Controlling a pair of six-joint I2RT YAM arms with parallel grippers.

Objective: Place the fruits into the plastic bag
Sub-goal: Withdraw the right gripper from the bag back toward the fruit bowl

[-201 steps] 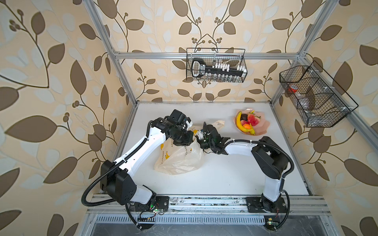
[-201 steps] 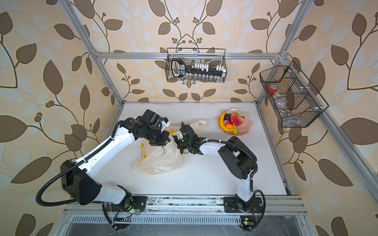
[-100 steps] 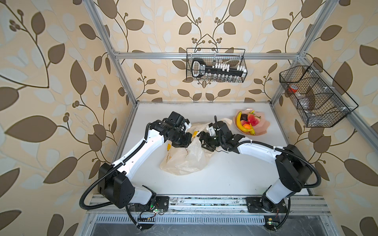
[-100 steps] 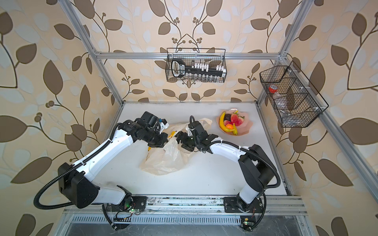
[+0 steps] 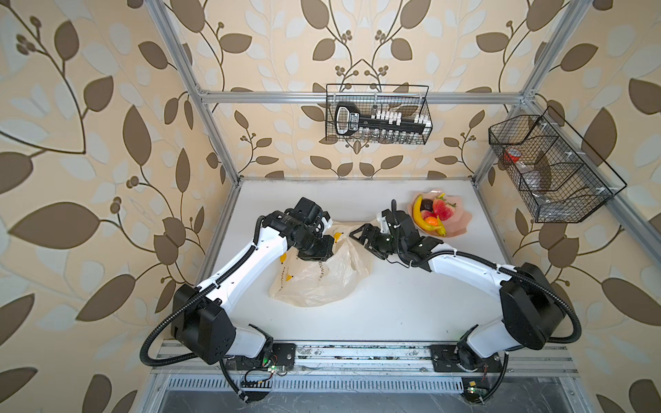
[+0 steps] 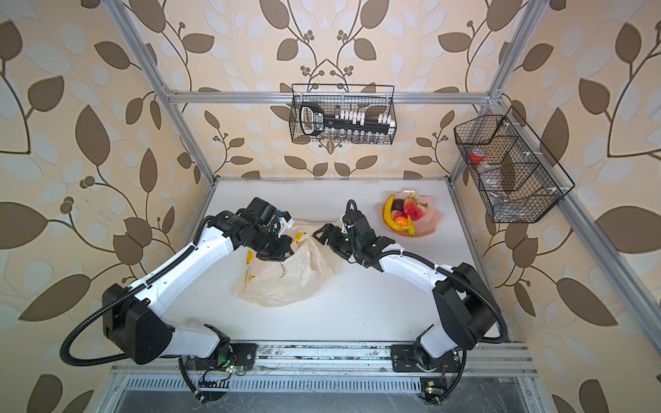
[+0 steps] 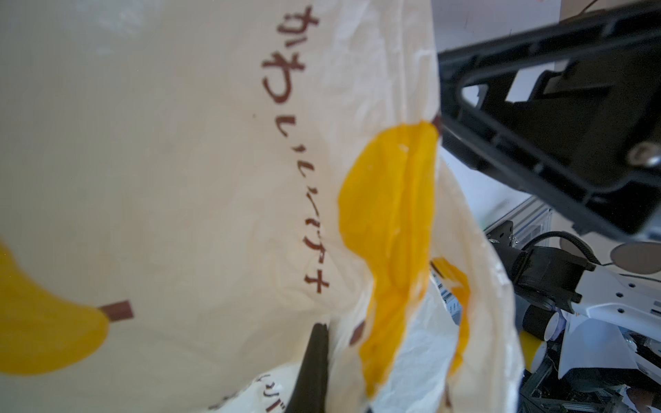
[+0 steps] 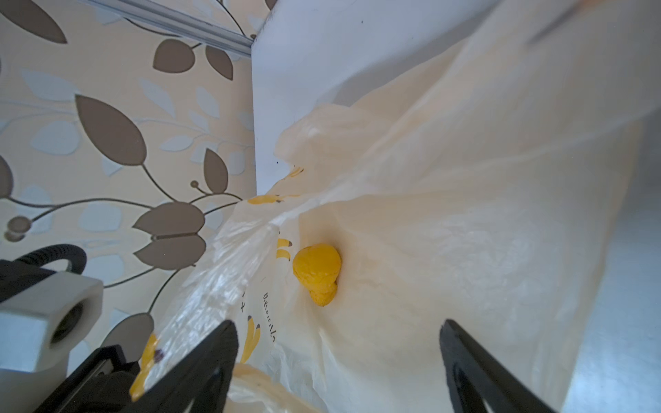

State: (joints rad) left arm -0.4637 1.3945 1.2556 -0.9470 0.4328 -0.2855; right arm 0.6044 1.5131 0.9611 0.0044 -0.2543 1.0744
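my left pincer (image 5: 316, 252) clenches the rim of the crinkly cream bag (image 5: 322, 282) on the table (image 5: 393, 314); my right pincer (image 8: 338, 357) gapes empty at its mouth, a yellow pear (image 8: 316, 271) inside. other fruits (image 5: 432, 216) sit on the pink plate (image 5: 463, 223).

There was one plastic bag (image 5: 322, 282), and one yellow pear (image 8: 316, 271) showed inside it. One pink plate (image 5: 461, 219) carried one long banana (image 5: 416, 216), two strawberries (image 5: 443, 209), one orange (image 5: 432, 221) and one dark purple-brown piece (image 5: 426, 205). The other fruit there overlapped too much to count. Two wire baskets (image 5: 377, 114) and two robot arms (image 5: 250, 264) were present.
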